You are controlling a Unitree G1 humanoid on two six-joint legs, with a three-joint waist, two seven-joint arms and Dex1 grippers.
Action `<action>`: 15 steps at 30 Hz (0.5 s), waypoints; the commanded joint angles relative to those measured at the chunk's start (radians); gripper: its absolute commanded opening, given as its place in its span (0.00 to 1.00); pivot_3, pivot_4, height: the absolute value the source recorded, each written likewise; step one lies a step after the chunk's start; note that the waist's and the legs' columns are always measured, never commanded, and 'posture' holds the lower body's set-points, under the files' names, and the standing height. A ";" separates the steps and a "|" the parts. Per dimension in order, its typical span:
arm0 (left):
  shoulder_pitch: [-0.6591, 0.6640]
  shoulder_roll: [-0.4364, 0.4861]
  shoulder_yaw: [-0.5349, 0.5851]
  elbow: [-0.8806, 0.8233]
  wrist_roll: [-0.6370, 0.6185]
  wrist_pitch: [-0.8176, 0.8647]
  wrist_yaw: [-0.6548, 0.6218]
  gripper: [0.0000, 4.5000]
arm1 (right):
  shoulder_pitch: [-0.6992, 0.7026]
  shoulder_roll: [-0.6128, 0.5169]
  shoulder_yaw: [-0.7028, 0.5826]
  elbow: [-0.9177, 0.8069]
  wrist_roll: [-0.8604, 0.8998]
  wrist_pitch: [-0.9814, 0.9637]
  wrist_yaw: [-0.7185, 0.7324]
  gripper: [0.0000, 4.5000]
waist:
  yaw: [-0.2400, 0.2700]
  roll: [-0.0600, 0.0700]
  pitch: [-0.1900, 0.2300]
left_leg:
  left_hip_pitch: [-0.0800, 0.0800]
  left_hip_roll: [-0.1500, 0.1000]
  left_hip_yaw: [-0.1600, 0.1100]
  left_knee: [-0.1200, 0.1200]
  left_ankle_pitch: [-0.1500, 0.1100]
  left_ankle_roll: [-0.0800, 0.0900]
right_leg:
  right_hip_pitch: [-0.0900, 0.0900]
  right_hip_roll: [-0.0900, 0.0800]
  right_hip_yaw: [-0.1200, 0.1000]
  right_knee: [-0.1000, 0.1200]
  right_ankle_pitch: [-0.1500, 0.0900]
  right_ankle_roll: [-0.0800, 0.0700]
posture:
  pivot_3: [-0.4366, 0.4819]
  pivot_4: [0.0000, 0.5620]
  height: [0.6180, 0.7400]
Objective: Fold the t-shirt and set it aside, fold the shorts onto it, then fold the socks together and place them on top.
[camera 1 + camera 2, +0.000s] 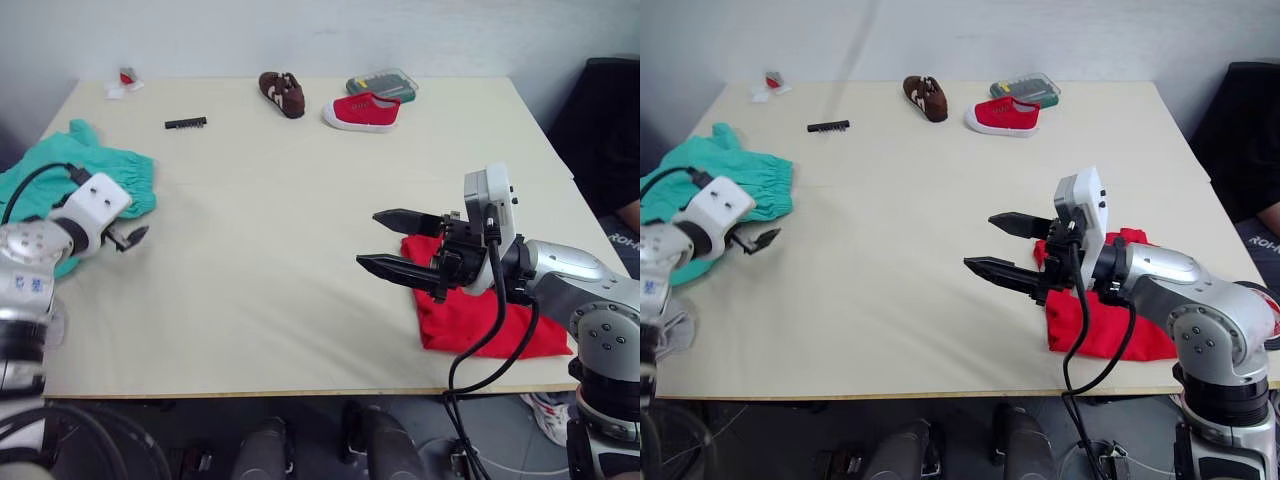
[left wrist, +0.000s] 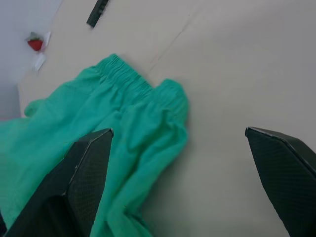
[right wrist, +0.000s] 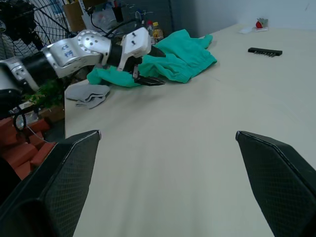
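Note:
The red t-shirt [image 1: 470,312] lies folded near the table's front right edge. My right gripper [image 1: 367,239] hovers just left of it, open and holding nothing. The teal shorts [image 1: 60,175] lie crumpled at the table's left edge, gathered waist toward the middle [image 2: 133,86]. My left gripper [image 1: 133,238] is at the near corner of the shorts, open, with one finger [image 2: 74,182] over the fabric and the other over bare table. The grey socks [image 3: 91,94] lie in a small heap by the left edge, close to my left arm.
Along the far edge are a brown shoe [image 1: 282,93], a red canvas shoe [image 1: 362,111], a flat grey-green case [image 1: 382,85], a black strip [image 1: 186,123] and a small red item on white paper [image 1: 127,78]. A dark chair [image 1: 610,120] stands at the right.

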 commanded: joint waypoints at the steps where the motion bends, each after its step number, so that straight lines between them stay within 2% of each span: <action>1: -0.135 -0.004 -0.073 0.253 0.106 -0.114 0.057 1.00 | 0.012 -0.001 -0.018 -0.057 0.019 -0.024 -0.031 0.99 | -0.005 0.000 0.000 | 0.000 0.000 0.002 0.000 0.000 0.001 | 0.000 0.000 0.000 0.000 0.000 0.001 | 0.48 0.27 1.00; 4: -0.220 -0.020 -0.120 0.410 0.159 -0.148 0.100 1.00 | 0.036 -0.003 -0.040 -0.072 0.026 -0.028 -0.067 0.99 | -0.016 -0.002 0.000 | 0.000 0.000 0.007 0.000 -0.002 0.003 | -0.002 0.000 0.000 -0.001 0.000 0.002 | 0.48 0.27 1.00; 7: -0.271 -0.025 -0.140 0.505 0.186 -0.147 0.134 0.86 | 0.059 -0.009 -0.052 -0.086 0.023 -0.033 -0.095 1.00 | -0.020 -0.006 0.000 | 0.000 0.000 0.010 0.001 -0.003 0.005 | -0.002 0.000 0.000 -0.002 0.000 0.004 | 0.48 0.27 1.00; 15: -0.309 -0.040 -0.143 0.571 0.189 -0.153 0.141 0.27 | 0.112 -0.022 -0.082 -0.109 0.019 -0.051 -0.126 1.00 | -0.020 -0.008 -0.001 | 0.002 0.000 0.012 0.003 -0.003 0.006 | -0.002 -0.001 0.003 0.000 0.001 0.005 | 0.48 0.27 1.00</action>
